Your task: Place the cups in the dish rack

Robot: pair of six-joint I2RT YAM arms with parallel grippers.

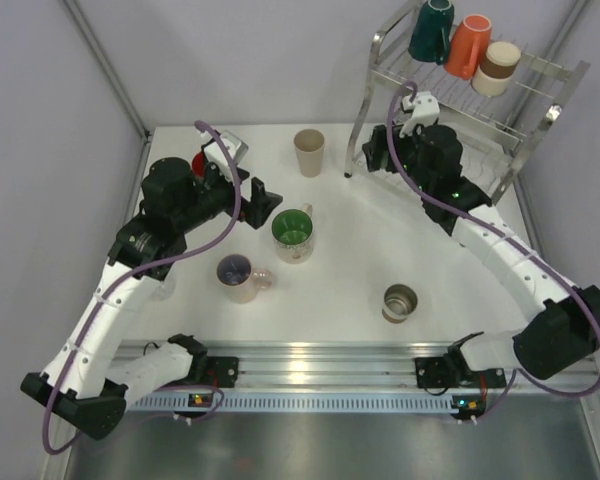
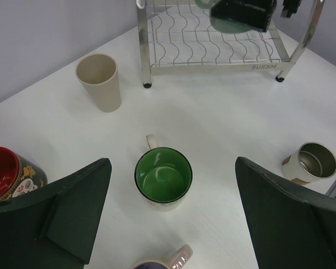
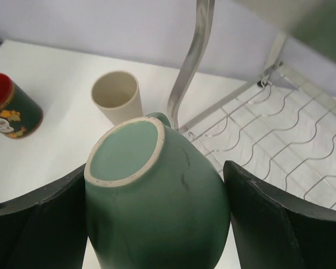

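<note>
Mint cup [image 3: 123, 154] sat gripped in my right claw [image 3: 157, 224] by the rack [image 3: 187, 73]; my left claw [image 2: 176, 216] hung wide over a green mug [image 2: 163, 176] on the counter [image 2: 224, 123].

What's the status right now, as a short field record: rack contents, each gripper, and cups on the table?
dish rack top tier: dark teal cup, orange cup, white-and-brown cup
right gripper: shut on mint cup, base toward its camera, beside a rack post
left gripper: open, empty, above green-lined mug
on table: beige tumbler, green-lined mug, pinkish mug, steel cup, red mug
</note>
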